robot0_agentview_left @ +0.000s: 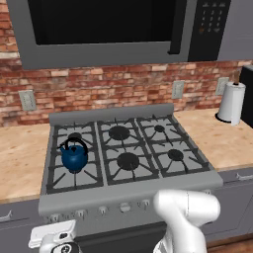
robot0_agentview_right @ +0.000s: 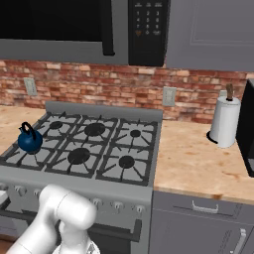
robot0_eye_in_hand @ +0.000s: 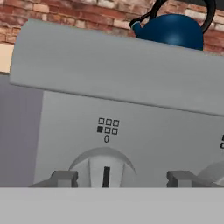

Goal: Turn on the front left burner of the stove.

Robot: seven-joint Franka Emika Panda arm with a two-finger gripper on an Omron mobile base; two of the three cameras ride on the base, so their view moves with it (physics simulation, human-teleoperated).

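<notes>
Fingers [robot0_eye_in_hand: 65, 178] spread wide, empty, straddling leftmost knob [robot0_eye_in_hand: 103, 168] at 6 o'clock on stove [robot0_eye_in_hand: 131, 122] panel; likely pre-grasp for turning.

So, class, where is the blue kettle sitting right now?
The blue kettle sits on the left grate of the stove, near its front left burner; in the right base view it is at the far left, beside the wooden counter.

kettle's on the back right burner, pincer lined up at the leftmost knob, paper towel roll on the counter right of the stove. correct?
Not quite. The left base view shows the kettle on the stove's left grate section, not the back right burner. The rest holds: the pincer brackets the leftmost knob, and the paper towel roll stands right of the stove.
</notes>
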